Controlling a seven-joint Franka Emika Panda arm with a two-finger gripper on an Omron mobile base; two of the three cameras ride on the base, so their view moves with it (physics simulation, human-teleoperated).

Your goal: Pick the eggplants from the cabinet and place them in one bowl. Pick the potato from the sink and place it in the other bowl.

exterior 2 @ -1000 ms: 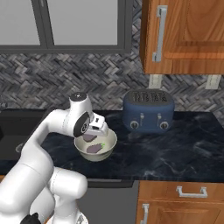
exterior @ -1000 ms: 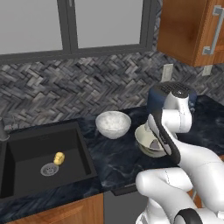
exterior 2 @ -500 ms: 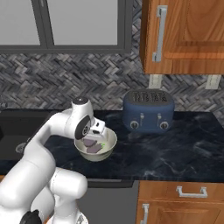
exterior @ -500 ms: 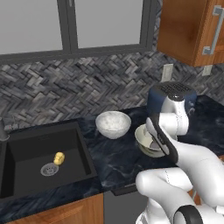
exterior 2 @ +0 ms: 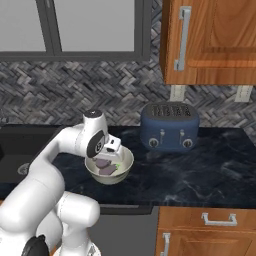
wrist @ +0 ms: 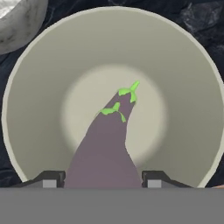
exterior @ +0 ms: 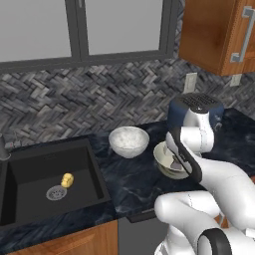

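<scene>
Now gripper (wrist: 103,177) hangs over cream bowl (wrist: 39,87) clenching second eggplant (wrist: 107,144); next: let go, then fetch potato (exterior: 67,180).

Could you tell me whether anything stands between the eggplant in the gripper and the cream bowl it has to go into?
Nothing visible does. The gripper is shut on an eggplant right over the cream bowl, with only the bowl's open inside ahead of it in the hand view. In the right base view, one eggplant already lies inside that bowl.
</scene>
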